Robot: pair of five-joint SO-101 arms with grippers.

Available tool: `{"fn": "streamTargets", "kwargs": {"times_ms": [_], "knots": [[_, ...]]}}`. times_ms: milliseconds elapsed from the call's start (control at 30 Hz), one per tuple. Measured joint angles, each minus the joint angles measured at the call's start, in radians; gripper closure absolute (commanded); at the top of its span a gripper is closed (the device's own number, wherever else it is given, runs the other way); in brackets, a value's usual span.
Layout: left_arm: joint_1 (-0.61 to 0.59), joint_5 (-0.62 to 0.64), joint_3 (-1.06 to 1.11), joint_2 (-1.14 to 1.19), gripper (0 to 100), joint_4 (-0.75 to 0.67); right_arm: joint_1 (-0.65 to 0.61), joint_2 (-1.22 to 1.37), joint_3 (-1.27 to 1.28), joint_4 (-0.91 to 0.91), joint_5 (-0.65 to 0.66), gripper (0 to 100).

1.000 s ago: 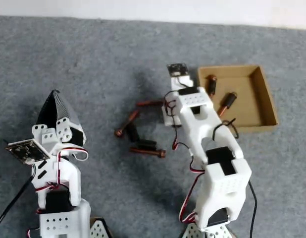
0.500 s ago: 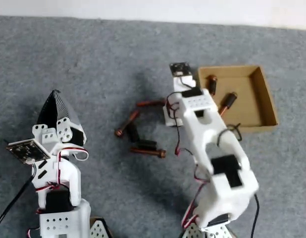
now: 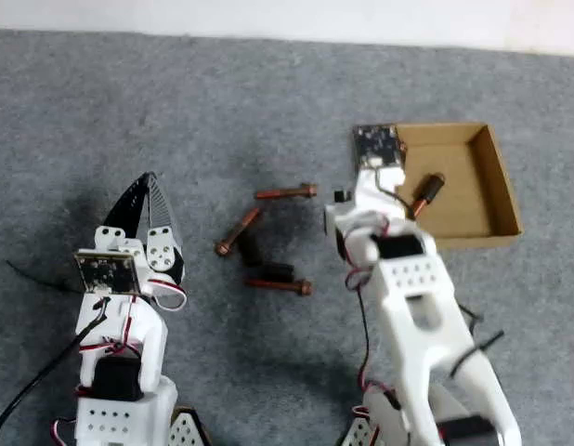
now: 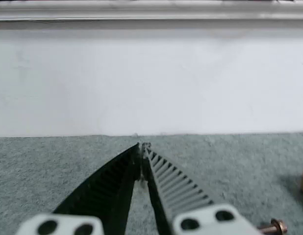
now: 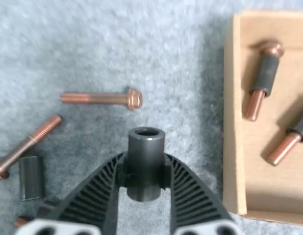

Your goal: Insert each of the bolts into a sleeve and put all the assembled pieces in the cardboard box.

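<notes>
**Firmly clamped: dark grey cylindrical sleeve (image 5: pixel 146 147) in the right gripper (image 5: pixel 145 160)**

The right gripper's ribbed black fingers (image 5: pixel 105 183) pinched the sleeve from both sides, its open bore turned toward the wrist camera. It hung over the grey carpeted table (image 3: pixel 222 102), just beside the shallow brown cardboard box (image 5: pixel 229 112). Two assembled bolt-and-sleeve pieces (image 5: pixel 262 81) lay inside that box, apart from each other. Three copper-coloured flanged bolts (image 3: pixel 285 193) lay loose on the table between the arms, with two loose dark sleeves (image 3: pixel 278 270) among them. The left gripper (image 4: pixel 141 147) was closed tip to tip on nothing, held above the table well apart from the parts.
</notes>
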Motion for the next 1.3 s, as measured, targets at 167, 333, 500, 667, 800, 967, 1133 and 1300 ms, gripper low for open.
{"fn": "streamTargets", "kwargs": {"times_ms": [167,333,500,667,800,967,1133,1300], "knots": [[0.015,-0.058,-0.064,0.068,97,0.041,0.000,-0.204,0.201,-0.133,0.009,99.5],[0.126,-0.207,-0.212,0.410,97,0.041,0.000,-0.416,0.367,-0.180,0.049,99.5],[0.173,-0.270,-0.454,0.927,95,0.041,0.005,-0.612,0.505,-0.183,0.084,99.5],[0.187,-0.276,-0.677,1.330,88,0.112,0.038,-0.776,0.605,-0.183,0.092,99.5],[0.262,-0.373,-0.772,1.455,88,0.203,0.041,-0.872,0.651,-0.183,0.092,99.5],[0.368,-0.546,-0.827,1.534,87,0.215,0.044,-0.947,0.680,-0.183,0.092,99.5],[0.413,-0.634,-0.933,1.662,87,0.218,0.044,-0.982,0.701,-0.183,0.095,99.5],[0.414,-0.646,-1.132,1.883,87,0.264,0.044,-0.985,0.703,-0.183,0.095,99.5]]}}
